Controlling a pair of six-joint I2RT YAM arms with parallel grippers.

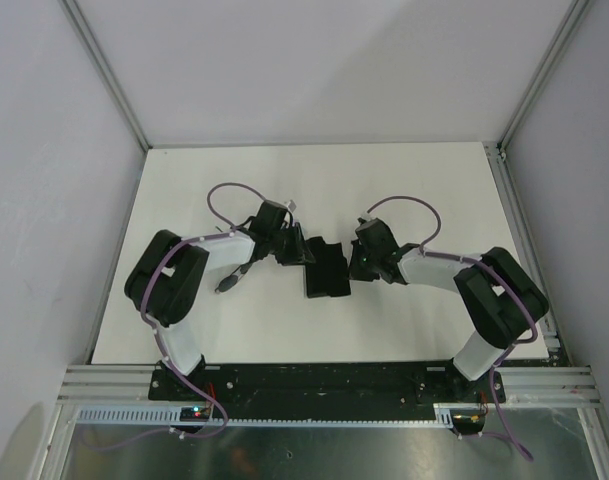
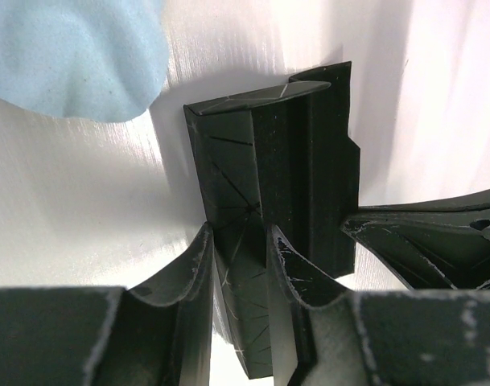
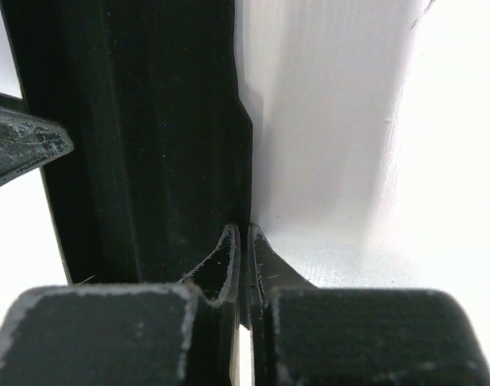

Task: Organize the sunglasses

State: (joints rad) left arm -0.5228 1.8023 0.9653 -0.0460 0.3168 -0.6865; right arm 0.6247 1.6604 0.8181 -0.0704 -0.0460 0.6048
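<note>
The black case point(image 1: 326, 272) lies mid-table between both grippers. My left gripper point(image 1: 292, 250) is at its left side; in the left wrist view point(image 2: 236, 233) the fingers are closed on a creased black flap of the case point(image 2: 309, 161). My right gripper point(image 1: 362, 262) is at the case's right side; in the right wrist view point(image 3: 243, 233) the fingers are pressed together on the thin edge of the case's wall point(image 3: 148, 121). The sunglasses lie on the table under my left arm, left of the case. A light blue cloth point(image 2: 76, 56) lies just beyond the case on the left.
The white table top point(image 1: 434, 190) is walled by grey panels on the left, back and right. An aluminium rail point(image 1: 324, 385) carries the arm bases at the near edge. A purple cable point(image 1: 224, 195) loops above the left wrist.
</note>
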